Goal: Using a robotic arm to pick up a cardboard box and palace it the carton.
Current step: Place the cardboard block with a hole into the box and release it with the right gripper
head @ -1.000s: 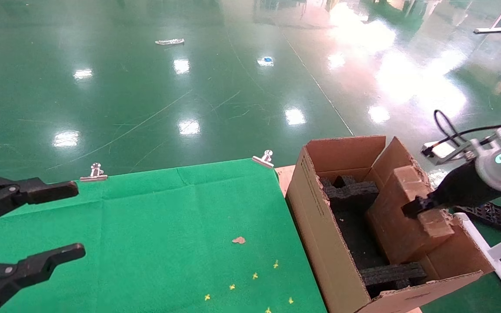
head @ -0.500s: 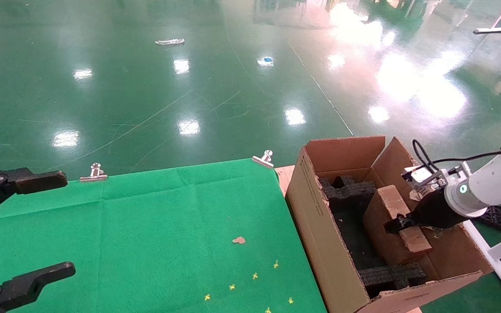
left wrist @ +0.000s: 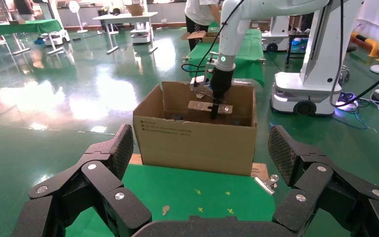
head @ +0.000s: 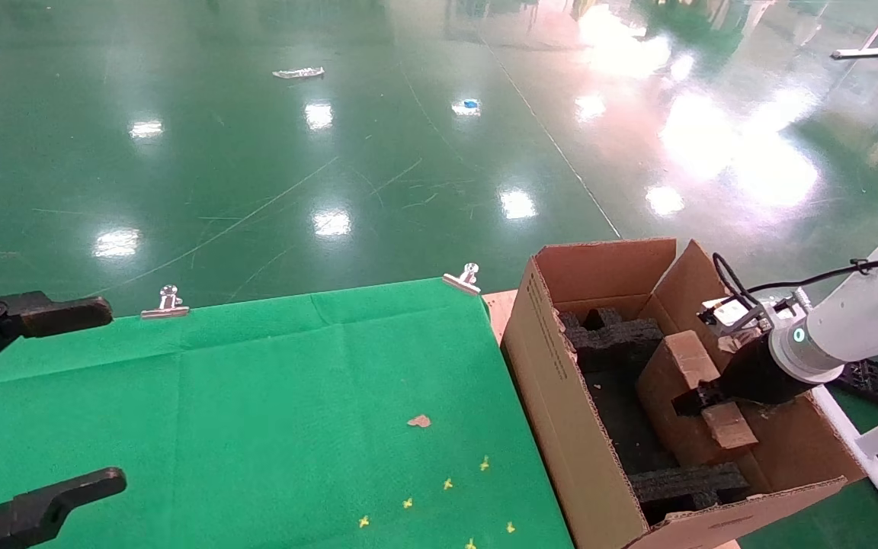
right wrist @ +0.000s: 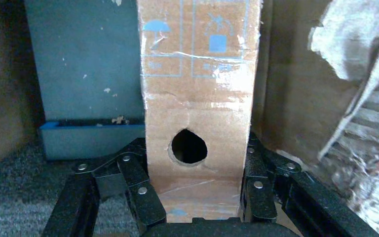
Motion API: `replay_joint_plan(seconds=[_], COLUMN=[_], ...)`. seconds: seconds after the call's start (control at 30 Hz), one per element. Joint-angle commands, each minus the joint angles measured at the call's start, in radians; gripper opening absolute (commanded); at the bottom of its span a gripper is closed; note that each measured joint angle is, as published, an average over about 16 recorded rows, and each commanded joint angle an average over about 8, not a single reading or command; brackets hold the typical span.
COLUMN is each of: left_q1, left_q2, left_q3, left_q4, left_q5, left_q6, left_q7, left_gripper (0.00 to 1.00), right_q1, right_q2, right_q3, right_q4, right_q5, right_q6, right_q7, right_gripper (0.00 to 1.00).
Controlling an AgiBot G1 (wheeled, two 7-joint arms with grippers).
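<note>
At the lower left of the head view the left gripper (head: 35, 396) hung over the green cloth (head: 271, 412), its 2 black fingers (head: 65, 314) spread wide apart with nothing between them; the left wrist view showed the same wide gap between its ribbed pads (left wrist: 120, 144). On the cloth lay a small brown scrap (head: 418, 421) and several tiny yellow marks (head: 447, 483); 2 metal binder clips (head: 463, 279) pinned the cloth's far edge.

In the lower right of the head view stood the carton (head: 561, 396), open at the top, with black foam blocks (head: 614, 335) inside and small black print on its side. The robotic arm (head: 843, 328) reached in from the right edge of the frame, a lit ring near its wrist; its right gripper (head: 694, 400) was clamped on the cardboard box (head: 687, 366), which sat tilted inside the carton, between the foam blocks. In the right wrist view the right gripper's fingers (right wrist: 138, 190) pressed against both broad sides of the cardboard box (right wrist: 197, 98), which showed a round hole, glossy tape and blue printed symbols.

Beyond the carton and cloth, across the upper half of the head view, spread the glossy green floor (head: 256, 152) with light reflections; a pale scrap (head: 298, 73) lay far off near the top.
</note>
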Motion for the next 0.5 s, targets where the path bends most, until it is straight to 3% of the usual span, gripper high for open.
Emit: replay_joint_plan(seconds=[0.03, 0.5], left_q1=[0.0, 0.0], left_q2=[0.0, 0.0], left_q3=[0.0, 0.001], left_q4=[0.0, 0.0], left_q5=[0.0, 0.0], left_q6=[0.0, 0.0], left_q7=[0.0, 0.0], left_gripper=[1.0, 1.0], right_q1=[0.006, 0.026], right_q2=[-0.011, -0.042], right_q3=[-0.004, -0.001], right_q4=[-0.016, -0.07], right_q5=[-0.006, -0.004], right_q6=[-0.008, -0.029], right_q7=[-0.006, -0.045], right_gripper=[1.0, 1.0])
